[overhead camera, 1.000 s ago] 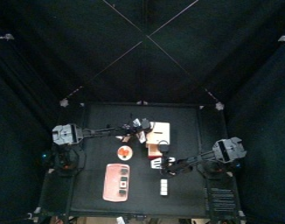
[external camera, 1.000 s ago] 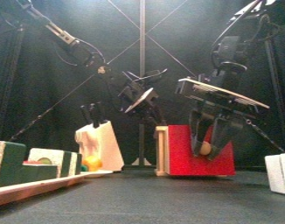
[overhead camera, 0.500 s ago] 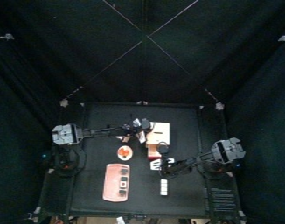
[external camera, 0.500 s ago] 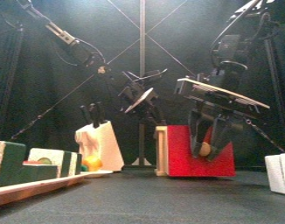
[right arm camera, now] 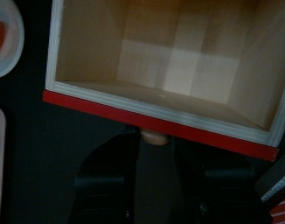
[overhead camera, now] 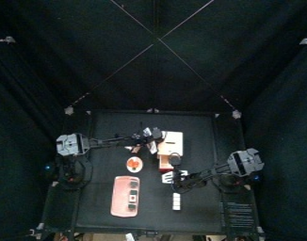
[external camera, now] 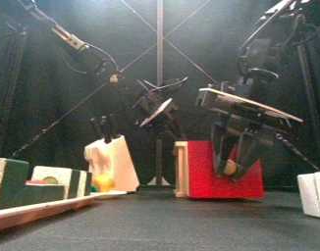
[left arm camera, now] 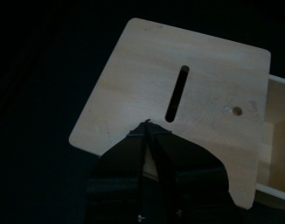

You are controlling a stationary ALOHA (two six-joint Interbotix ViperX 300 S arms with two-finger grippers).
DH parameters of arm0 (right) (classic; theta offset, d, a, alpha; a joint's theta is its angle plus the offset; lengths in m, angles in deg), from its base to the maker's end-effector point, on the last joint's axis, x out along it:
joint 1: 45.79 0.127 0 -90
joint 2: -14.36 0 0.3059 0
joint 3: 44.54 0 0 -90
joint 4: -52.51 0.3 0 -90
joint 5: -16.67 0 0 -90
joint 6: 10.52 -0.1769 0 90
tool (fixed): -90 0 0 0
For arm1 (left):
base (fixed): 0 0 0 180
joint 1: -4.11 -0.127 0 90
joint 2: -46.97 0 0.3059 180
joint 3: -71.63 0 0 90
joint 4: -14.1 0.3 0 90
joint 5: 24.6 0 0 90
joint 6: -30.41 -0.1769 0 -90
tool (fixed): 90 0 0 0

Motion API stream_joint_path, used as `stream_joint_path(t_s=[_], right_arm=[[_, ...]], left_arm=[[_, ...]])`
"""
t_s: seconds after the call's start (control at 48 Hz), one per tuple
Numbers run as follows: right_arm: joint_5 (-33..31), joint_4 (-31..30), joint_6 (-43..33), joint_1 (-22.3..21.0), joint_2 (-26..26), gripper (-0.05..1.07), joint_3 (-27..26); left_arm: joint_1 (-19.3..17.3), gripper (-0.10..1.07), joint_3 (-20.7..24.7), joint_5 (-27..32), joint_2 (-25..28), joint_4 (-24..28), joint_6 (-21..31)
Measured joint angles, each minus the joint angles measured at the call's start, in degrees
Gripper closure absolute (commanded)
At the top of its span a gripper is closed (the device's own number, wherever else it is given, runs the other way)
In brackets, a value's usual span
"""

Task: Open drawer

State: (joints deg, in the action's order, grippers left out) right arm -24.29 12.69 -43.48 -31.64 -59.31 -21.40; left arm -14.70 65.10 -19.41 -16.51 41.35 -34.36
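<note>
The drawer's light tan casing (overhead camera: 174, 141) stands at the table's middle, a slotted wooden panel (left arm camera: 180, 87) in the left wrist view. My left gripper (left arm camera: 151, 129) is shut on the panel's edge, its fingers (external camera: 104, 127) on top of it. The red-fronted drawer box (external camera: 202, 178) is pulled partway out of the casing, and its bare wooden inside (right arm camera: 169, 52) shows. In front of it my right gripper (external camera: 230, 165) is shut on the small tan knob (right arm camera: 155, 137) on the red front.
A pink tray (overhead camera: 124, 195) lies at the front left, with a round red-and-white object (overhead camera: 134, 164) just behind it. A small white block (overhead camera: 175, 200) sits near the front edge, below my right gripper. Black curtains close in the table.
</note>
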Motion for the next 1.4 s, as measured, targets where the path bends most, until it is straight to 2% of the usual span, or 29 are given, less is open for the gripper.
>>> stream_joint_path(t_s=[0.208, 0.354, 1.021, 1.188, 1.396], right_arm=[[0.26, -0.09, 0.18, 0.26, 0.09, 0.20, -0.09], [0.35, 0.00, 0.18, 0.97, 0.09, 0.12, -0.35], [-4.04, 0.35, 0.35, 5.54, -0.09, 0.11, -2.72], [-4.13, 0.00, 0.53, 5.71, -0.09, 0.11, -2.72], [-4.04, -0.62, 0.79, 5.80, -0.09, 0.11, -2.72]], left_arm=[[0.00, 0.45, 0.00, 0.00, 0.00, -0.09, 0.00], [0.00, 0.45, 0.00, 0.00, 0.00, -0.09, 0.00], [0.18, 0.45, -1.49, -1.67, -2.81, 0.26, 0.09], [0.70, 0.45, -2.37, -4.92, -4.83, 2.02, 0.00], [2.11, 0.45, -5.27, -12.30, -8.44, 3.16, 0.00]])
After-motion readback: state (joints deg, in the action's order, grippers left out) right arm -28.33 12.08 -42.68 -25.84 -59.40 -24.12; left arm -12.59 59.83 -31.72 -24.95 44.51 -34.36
